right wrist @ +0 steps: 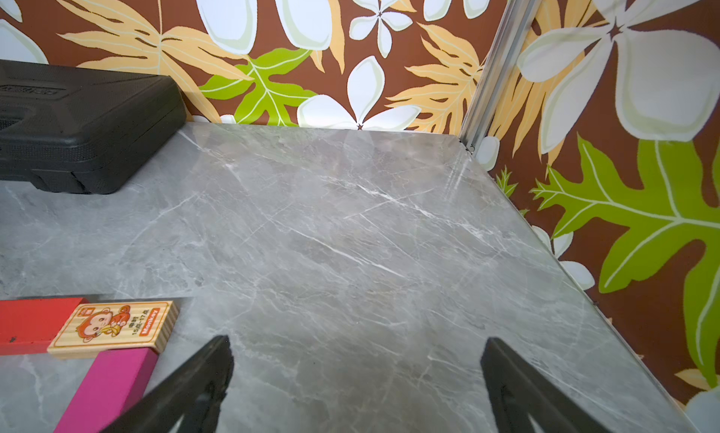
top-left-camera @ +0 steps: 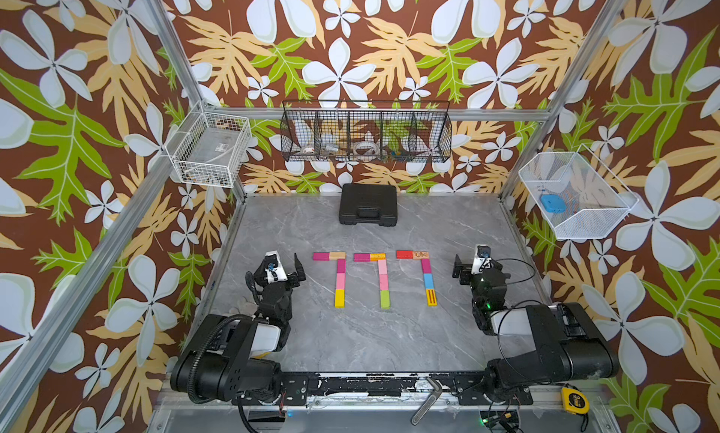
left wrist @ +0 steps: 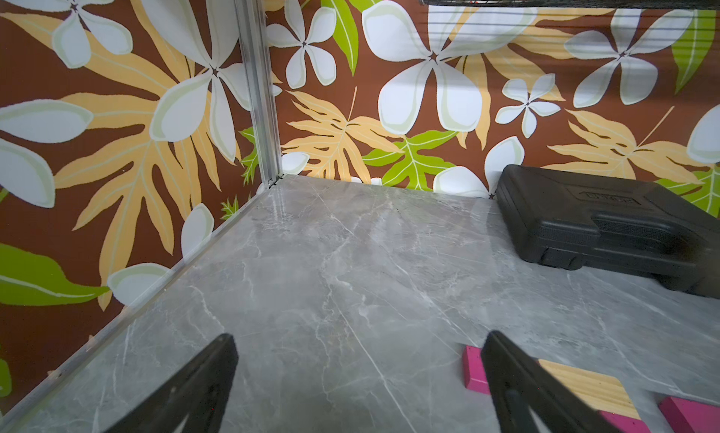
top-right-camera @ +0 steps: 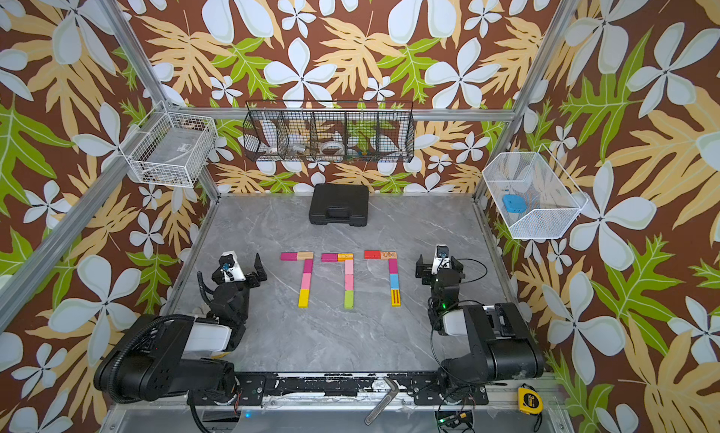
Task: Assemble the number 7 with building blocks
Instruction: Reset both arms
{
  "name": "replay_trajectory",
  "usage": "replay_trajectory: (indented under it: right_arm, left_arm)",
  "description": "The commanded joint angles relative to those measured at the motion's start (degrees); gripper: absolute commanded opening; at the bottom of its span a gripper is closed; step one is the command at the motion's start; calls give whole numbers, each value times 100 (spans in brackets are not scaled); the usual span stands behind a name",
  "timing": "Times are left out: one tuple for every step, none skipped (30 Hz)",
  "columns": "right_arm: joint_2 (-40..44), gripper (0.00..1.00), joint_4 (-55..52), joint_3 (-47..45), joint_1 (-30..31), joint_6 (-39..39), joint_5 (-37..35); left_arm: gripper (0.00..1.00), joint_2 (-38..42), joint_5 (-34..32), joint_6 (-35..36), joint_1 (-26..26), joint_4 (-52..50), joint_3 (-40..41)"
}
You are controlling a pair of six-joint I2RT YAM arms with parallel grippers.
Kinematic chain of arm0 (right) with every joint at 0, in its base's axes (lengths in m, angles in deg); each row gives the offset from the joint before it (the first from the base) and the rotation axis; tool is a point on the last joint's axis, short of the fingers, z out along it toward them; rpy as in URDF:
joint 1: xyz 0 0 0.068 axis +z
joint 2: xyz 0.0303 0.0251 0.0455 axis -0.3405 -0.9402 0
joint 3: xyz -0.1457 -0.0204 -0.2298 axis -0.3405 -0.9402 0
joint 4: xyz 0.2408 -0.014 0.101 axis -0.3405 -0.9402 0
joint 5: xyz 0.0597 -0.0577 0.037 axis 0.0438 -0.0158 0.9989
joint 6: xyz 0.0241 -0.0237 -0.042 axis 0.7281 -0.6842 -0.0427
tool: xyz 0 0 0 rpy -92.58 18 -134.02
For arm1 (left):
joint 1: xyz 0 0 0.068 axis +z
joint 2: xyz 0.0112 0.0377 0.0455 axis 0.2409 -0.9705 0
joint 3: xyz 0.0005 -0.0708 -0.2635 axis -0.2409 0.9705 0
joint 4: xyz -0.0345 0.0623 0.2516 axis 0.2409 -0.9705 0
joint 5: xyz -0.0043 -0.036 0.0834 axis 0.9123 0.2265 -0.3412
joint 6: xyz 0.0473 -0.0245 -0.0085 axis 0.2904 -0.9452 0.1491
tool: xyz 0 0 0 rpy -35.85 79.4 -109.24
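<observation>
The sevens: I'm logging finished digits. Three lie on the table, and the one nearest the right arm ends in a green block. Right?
No: in both top views it ends in a yellow red-striped block; the green block ends the middle seven.

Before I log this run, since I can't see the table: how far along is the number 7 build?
Done: three sevens lie side by side on the table: the left-arm seven, the middle seven and the right-arm seven. In hand: nothing; the left gripper and right gripper stand open and empty. Left: no loose block shows, so it looks finished.
</observation>
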Motion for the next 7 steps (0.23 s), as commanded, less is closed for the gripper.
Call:
replay_trajectory:
  right_arm:
    - [20,99,174,-7,-2,30,-4]
    - [20,99,164,-7,4,31,-4]
    - [18,99,169,-5,3,34,-2]
    - [18,99,164,-7,3,31,-6]
    - [20,99,171,-7,-1,36,0]
    - [20,100,164,-1,5,35,-4]
    - [20,99,172,-7,6,24,-4]
  left_arm:
    - [100,-3,81,-41,18,183,-24]
    - [100,-3,79,-41,23,186,-18]
    - [100,-8,80,-41,20,179,-24]
    - [100,-3,81,-36,18,188,-16]
    - [100,4,62,-33,18,218,-1]
    - [100,-3,55,-16,18,270,17]
    - [100,-3,60,-15,19,278,24]
